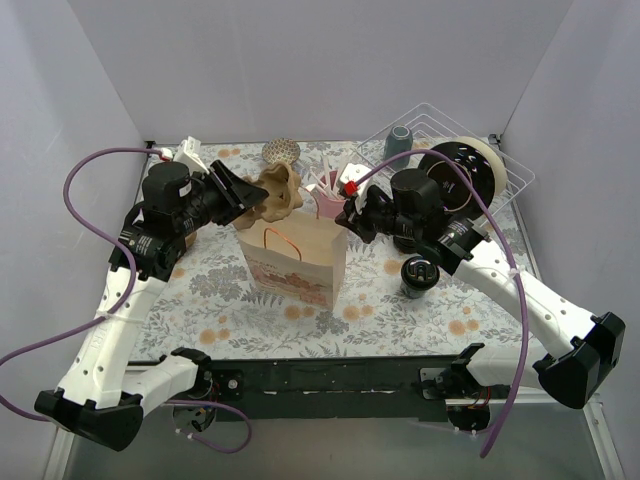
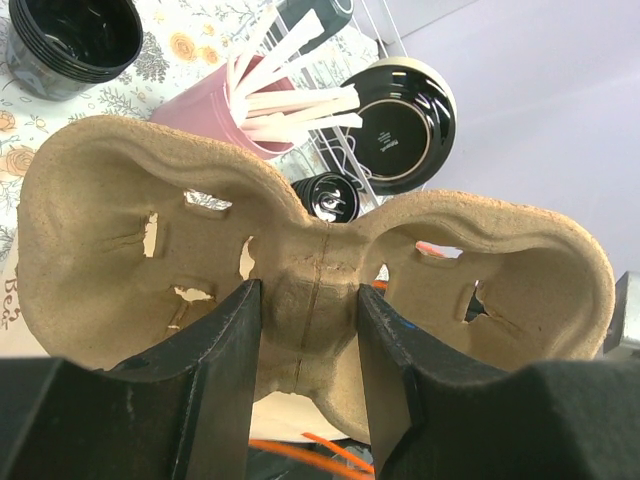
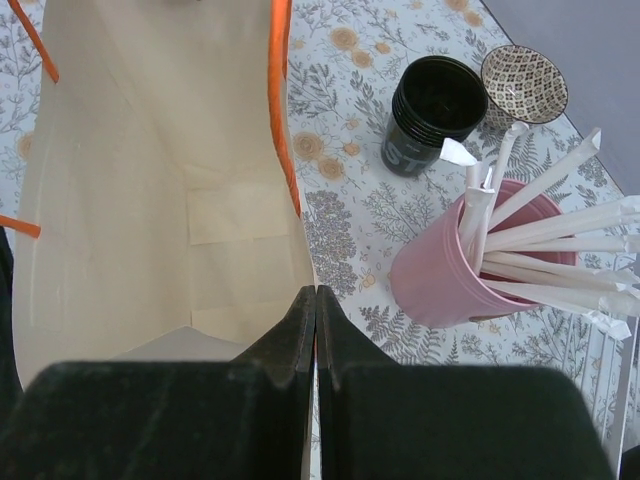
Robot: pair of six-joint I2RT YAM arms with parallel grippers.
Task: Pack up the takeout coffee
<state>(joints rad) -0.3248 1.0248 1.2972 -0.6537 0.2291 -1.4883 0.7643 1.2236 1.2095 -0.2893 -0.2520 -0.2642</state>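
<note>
The takeout coffee (image 1: 417,272), a small black cup with a glossy black lid, stands on the flowered cloth to the right of the paper bag (image 1: 292,258); its lid (image 2: 329,196) peeks over the carrier in the left wrist view. My left gripper (image 1: 240,195) (image 2: 308,330) is shut on the middle ridge of a brown cardboard cup carrier (image 1: 278,192) (image 2: 310,270), held above the bag's far left side. My right gripper (image 1: 345,213) (image 3: 316,295) is shut on the bag's right rim, and the bag's pale inside (image 3: 150,200) gapes open.
A pink cup of wrapped straws (image 1: 328,197) (image 3: 465,265) stands just behind the bag. A stack of lidless black cups (image 3: 430,110) (image 2: 75,40) and a patterned bowl (image 1: 283,150) (image 3: 523,80) sit further back. A wire rack (image 1: 505,170) with a dark plate (image 1: 460,170) and a grey-blue tumbler (image 1: 400,140) stands back right.
</note>
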